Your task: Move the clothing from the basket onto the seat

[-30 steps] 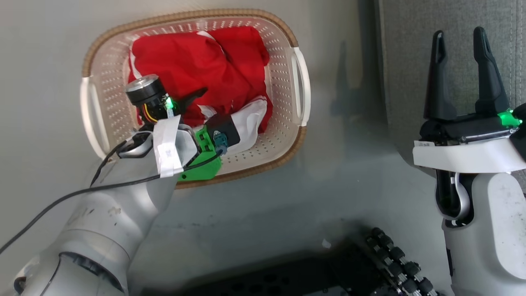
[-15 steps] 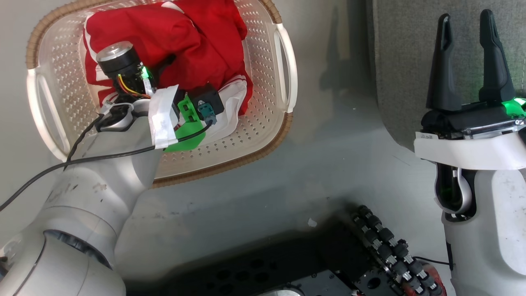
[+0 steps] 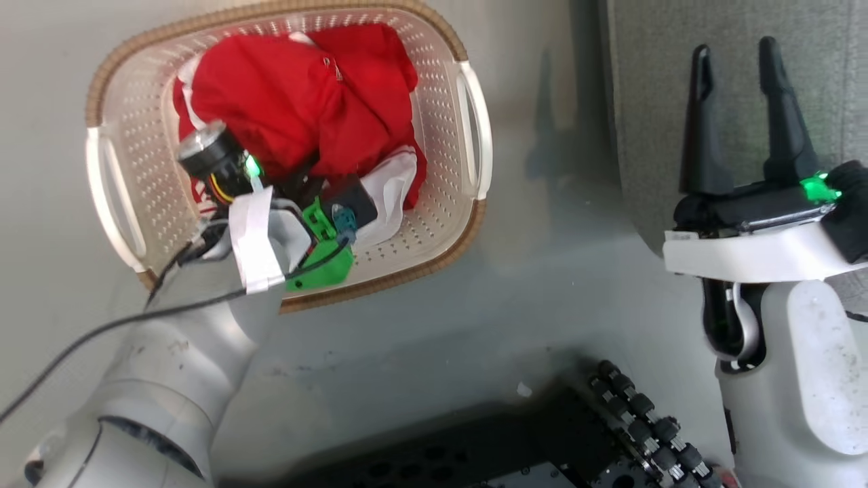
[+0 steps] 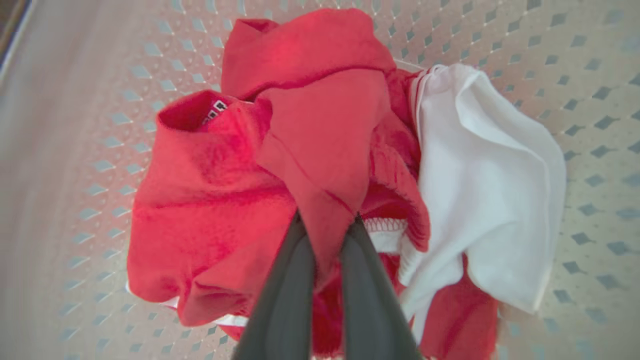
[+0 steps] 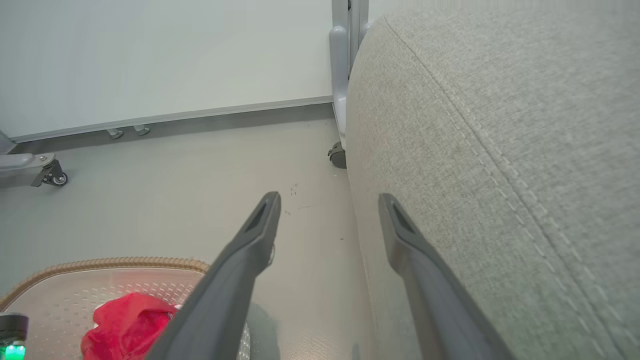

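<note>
The clothing (image 3: 298,102) lies heaped in the basket (image 3: 434,224) on the floor (image 3: 475,325), left of the seat (image 3: 651,102). The basket's long axis runs left to right. The left gripper (image 4: 327,222) is pinching a red fold of the heap. The right gripper (image 3: 734,47) stands spread, pointing far, before the seat's left edge.
</note>
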